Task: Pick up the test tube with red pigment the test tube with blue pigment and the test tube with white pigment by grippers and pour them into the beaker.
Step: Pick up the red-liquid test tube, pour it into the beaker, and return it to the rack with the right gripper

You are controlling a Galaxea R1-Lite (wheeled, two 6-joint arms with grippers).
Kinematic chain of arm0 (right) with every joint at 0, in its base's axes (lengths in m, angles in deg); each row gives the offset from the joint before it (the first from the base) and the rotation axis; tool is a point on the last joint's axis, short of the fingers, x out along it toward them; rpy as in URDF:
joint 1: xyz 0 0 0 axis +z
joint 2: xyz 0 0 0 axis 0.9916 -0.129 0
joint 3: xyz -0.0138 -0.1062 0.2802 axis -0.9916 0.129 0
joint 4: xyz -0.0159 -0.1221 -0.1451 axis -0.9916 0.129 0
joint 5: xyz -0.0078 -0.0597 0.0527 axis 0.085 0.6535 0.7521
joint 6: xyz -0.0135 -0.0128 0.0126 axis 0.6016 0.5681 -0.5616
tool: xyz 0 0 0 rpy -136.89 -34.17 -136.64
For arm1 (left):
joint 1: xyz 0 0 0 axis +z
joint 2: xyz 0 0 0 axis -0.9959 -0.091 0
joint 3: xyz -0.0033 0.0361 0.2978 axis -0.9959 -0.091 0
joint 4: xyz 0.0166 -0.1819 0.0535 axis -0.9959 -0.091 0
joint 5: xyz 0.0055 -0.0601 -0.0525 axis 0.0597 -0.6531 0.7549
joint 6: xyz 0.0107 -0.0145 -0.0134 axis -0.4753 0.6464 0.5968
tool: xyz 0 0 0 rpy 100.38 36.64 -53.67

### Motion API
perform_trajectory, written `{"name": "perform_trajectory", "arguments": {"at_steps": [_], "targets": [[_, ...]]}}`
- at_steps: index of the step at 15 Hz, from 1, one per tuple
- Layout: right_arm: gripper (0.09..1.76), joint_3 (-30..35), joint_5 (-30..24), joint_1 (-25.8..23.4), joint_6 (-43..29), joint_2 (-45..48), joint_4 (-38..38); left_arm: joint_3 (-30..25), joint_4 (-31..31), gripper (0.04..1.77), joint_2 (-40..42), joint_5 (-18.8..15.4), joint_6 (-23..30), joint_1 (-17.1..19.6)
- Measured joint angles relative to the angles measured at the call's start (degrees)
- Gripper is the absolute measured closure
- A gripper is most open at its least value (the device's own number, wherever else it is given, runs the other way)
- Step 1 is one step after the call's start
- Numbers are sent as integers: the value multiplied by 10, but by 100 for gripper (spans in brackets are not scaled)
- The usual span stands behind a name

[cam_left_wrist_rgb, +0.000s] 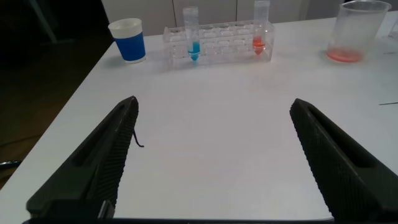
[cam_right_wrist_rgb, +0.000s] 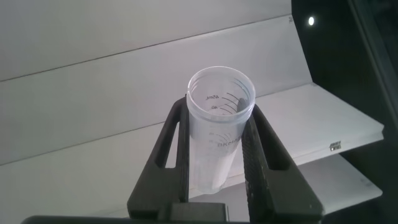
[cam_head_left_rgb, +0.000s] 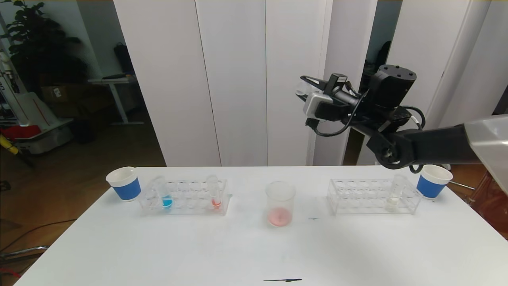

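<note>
My right gripper point(cam_head_left_rgb: 308, 85) is raised high above the table, right of centre, and is shut on a clear graduated tube point(cam_right_wrist_rgb: 219, 134) that looks empty. The beaker point(cam_head_left_rgb: 280, 203) stands mid-table with pink-red liquid at its bottom. The test tube with blue pigment point(cam_head_left_rgb: 164, 194) and a tube with orange-red liquid point(cam_head_left_rgb: 214, 192) stand in the left rack point(cam_head_left_rgb: 186, 196). The test tube with white pigment point(cam_head_left_rgb: 395, 194) stands in the right rack point(cam_head_left_rgb: 357, 196). My left gripper point(cam_left_wrist_rgb: 214, 106) is open and empty, low over the near left of the table; its view shows the blue tube point(cam_left_wrist_rgb: 192, 37) and beaker point(cam_left_wrist_rgb: 356, 31).
A blue paper cup point(cam_head_left_rgb: 124, 183) stands left of the left rack, and another point(cam_head_left_rgb: 433, 181) stands right of the right rack. A dark mark point(cam_head_left_rgb: 282, 280) lies on the table's front edge. White panels stand behind the table.
</note>
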Motion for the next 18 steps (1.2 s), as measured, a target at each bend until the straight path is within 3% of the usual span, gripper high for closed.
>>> {"name": "perform_trajectory", "arguments": {"at_steps": [5, 8, 13, 16, 18], "targets": [[128, 26, 222, 1, -304, 51, -29, 0, 0, 7, 0, 0, 0, 0], [128, 54, 327, -17, -516, 75, -25, 0, 0, 7, 0, 0, 0, 0], [128, 180, 357, -93, -705, 134, 2, 0, 0, 7, 0, 0, 0, 0], [128, 259, 361, -164, -729, 162, -13, 0, 0, 7, 0, 0, 0, 0], [128, 302, 353, -218, -728, 174, -64, 0, 0, 7, 0, 0, 0, 0]]}}
